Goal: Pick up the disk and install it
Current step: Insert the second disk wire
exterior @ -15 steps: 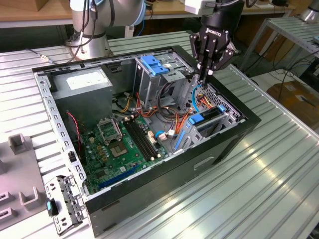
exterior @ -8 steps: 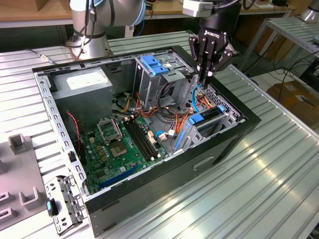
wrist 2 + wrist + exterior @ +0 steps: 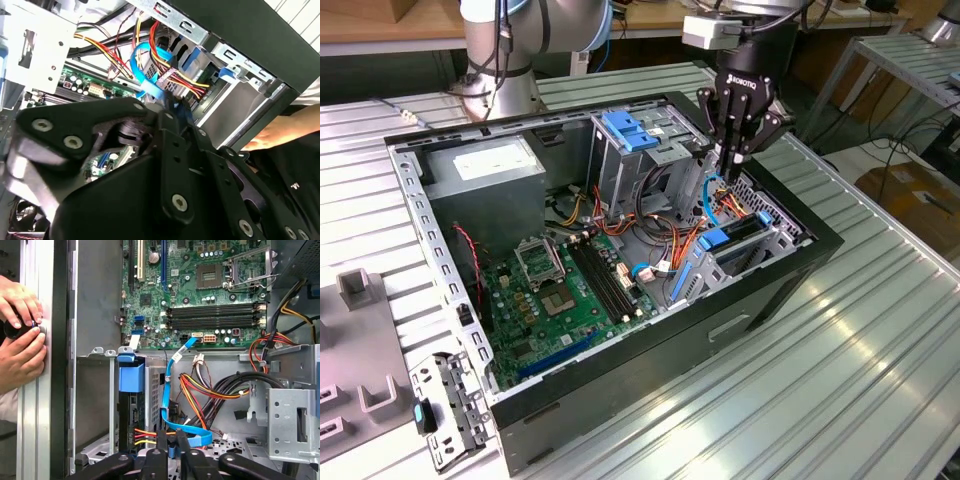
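Three views give me different pieces of this. From the exterior view I see the gripper [image 3: 738, 152] hanging inside the open computer case [image 3: 800, 270], above the drive bay at the exterior view's right, with the motherboard [image 3: 560, 300] lying flat in the case floor, the grey power supply [image 3: 485, 180] in the far corner and a metal cage with a blue top [image 3: 640, 140] standing to the left of the gripper. The disk [image 3: 735, 238] already sits upright in the bay, its blue rail on top and black body below. In the first wrist view I get what the outside camera hides: the disk [image 3: 131, 405] slotted in its bay with red and yellow wires plugged at its end, a flat blue cable [image 3: 172, 385] curling from the motherboard [image 3: 200, 290] toward the fingers [image 3: 157, 460], and a person's hands [image 3: 20, 335] holding a black object outside the case wall. The jaws look drawn nearly together around that blue cable, though I cannot tell if they grip it.
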### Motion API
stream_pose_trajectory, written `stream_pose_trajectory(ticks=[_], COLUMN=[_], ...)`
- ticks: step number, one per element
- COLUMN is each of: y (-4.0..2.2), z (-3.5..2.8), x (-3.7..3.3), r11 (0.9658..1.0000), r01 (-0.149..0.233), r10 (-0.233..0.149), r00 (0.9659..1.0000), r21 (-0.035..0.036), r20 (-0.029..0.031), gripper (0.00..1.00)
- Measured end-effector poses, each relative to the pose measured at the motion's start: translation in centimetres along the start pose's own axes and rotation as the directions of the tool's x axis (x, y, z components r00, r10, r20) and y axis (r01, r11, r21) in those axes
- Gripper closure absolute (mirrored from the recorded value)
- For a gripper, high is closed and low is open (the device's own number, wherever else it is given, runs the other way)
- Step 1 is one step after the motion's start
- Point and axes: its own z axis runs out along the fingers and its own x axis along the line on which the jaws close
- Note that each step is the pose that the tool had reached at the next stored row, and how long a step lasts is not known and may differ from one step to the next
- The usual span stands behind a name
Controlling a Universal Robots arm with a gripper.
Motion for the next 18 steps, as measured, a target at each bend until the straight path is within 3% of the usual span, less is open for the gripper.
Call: stream_pose_trajectory(ticks=[2,3,13,15,18], y=[-0.02,-0.03,-0.03,-0.03,0.01], z=[0.08,0.08,0.33,0.42,0.68], x=[-0.05,-0.05,0.73,1.01,1.84], r11=[1.0000,1.0000,1.0000,1.0000,1.0000], r01=[0.000,0.000,0.000,0.000,0.001], r10=[0.000,0.000,0.000,0.000,-0.001], r00=[1.0000,0.9999,1.0000,1.0000,1.0000], r21=[0.0000,0.0000,0.0001,0.0001,0.0007], r20=[-0.0097,-0.0106,-0.0093,-0.0055,0.0055], gripper=[0.84,0.84,0.84,0.84,0.84])
